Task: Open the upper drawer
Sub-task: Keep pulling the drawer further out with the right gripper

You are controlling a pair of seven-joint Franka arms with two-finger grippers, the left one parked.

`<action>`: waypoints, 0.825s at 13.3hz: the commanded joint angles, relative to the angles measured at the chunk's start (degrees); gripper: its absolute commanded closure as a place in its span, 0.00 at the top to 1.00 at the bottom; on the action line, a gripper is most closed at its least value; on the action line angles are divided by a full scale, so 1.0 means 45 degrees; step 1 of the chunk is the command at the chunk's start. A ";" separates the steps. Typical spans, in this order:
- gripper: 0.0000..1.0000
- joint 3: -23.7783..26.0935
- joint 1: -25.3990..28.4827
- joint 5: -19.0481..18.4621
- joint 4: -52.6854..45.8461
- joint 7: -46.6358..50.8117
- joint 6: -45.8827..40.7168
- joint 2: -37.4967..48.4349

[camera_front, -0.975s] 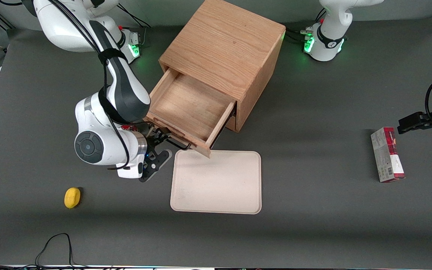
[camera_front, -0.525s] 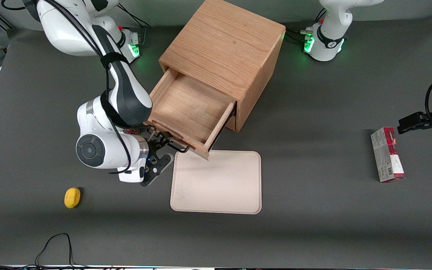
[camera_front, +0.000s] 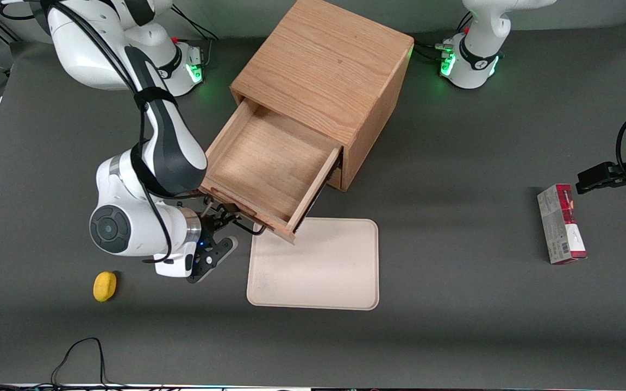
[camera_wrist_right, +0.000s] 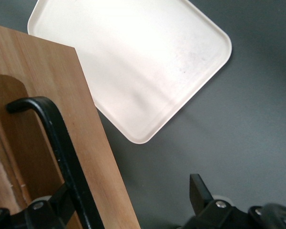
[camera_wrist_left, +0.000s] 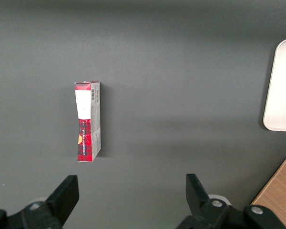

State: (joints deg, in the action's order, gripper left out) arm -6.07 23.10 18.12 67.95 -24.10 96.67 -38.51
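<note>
As seen in the front view, the upper drawer [camera_front: 264, 163] is drawn well out of the wooden cabinet [camera_front: 324, 65], and its shallow tray is bare. Its front panel overhangs the rim of a cream tray [camera_front: 318, 266] lying nearer to the front camera. The gripper [camera_front: 219, 217] is held at the thin black handle [camera_front: 248, 227], in front of the drawer. A yellow object [camera_front: 105, 285] is noted on the table [camera_front: 454, 336], toward the working arm's end and nearer to the camera. A red box [camera_front: 561, 222] is noted toward the parked arm's end.

Left wrist view: the red box [camera_wrist_left: 87, 121] is recorded lying flat. An edge of the cream tray [camera_wrist_left: 281, 90] and a corner of the cabinet [camera_wrist_left: 279, 195] are also shown.

Right wrist view: the handle [camera_wrist_right: 62, 148] is shown standing off the drawer front [camera_wrist_right: 47, 95]. The gripper [camera_wrist_right: 124, 193] is spread wide. The handle is lodged inside the gap, close against one of the fingers [camera_wrist_right: 200, 191] only by hooking, not by pinching. The cream tray [camera_wrist_right: 148, 62] is seen below.

Step in hand, as judged: the pull is at or close to its end, since most of the drawer's depth is exposed. Next move, as judged: a short further draw straight out along the drawer's run if travel is left. After that, the spread fingers are to be backed clear of the handle without the drawer being pushed in.
</note>
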 commanded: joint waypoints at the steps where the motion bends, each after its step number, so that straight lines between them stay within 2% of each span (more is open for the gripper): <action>1: 1.00 -0.0058 -0.0113 0.0114 -0.0782 -0.0114 0.0022 -0.0485; 10: 1.00 -0.0057 -0.0406 0.0114 -0.1408 -0.0094 0.0062 -0.0369; 11: 1.00 -0.0077 -0.0406 -0.0138 -0.1408 -0.0036 0.0042 -0.0330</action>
State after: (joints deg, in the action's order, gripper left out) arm -6.29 21.53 18.01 63.76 -24.10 97.26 -39.29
